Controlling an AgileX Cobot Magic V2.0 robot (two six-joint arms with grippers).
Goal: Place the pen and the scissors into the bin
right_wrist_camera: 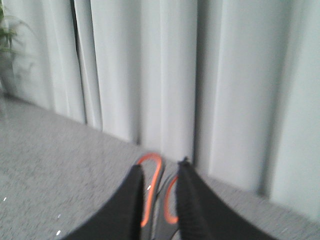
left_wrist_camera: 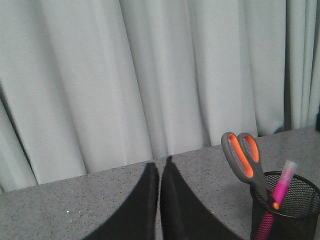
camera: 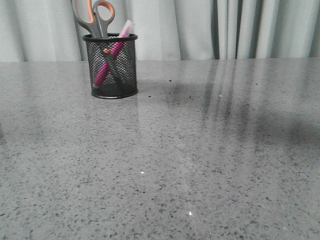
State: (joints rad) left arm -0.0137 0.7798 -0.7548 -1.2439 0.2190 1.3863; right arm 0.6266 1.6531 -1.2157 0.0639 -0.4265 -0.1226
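The black mesh bin (camera: 129,75) stands left of centre near the back edge of the table. The scissors (camera: 102,17) stand in it, blades down, with the grey-and-orange handles sticking out above the rim. The magenta pen (camera: 102,74) leans inside it, its whitish cap above the rim. The left wrist view shows the bin (left_wrist_camera: 300,210), scissors (left_wrist_camera: 240,157) and pen (left_wrist_camera: 280,190) off to one side of my left gripper (left_wrist_camera: 160,162), which is shut and empty. My right gripper (right_wrist_camera: 161,165) has its fingers slightly apart, and the blurred scissors handles (right_wrist_camera: 150,200) show between them. Neither gripper shows in the front view.
A grey speckled table (camera: 200,150) stretches in front of the bin. Pale curtains (camera: 200,25) hang behind its far edge. A plant (right_wrist_camera: 6,30) shows at the edge of the right wrist view.
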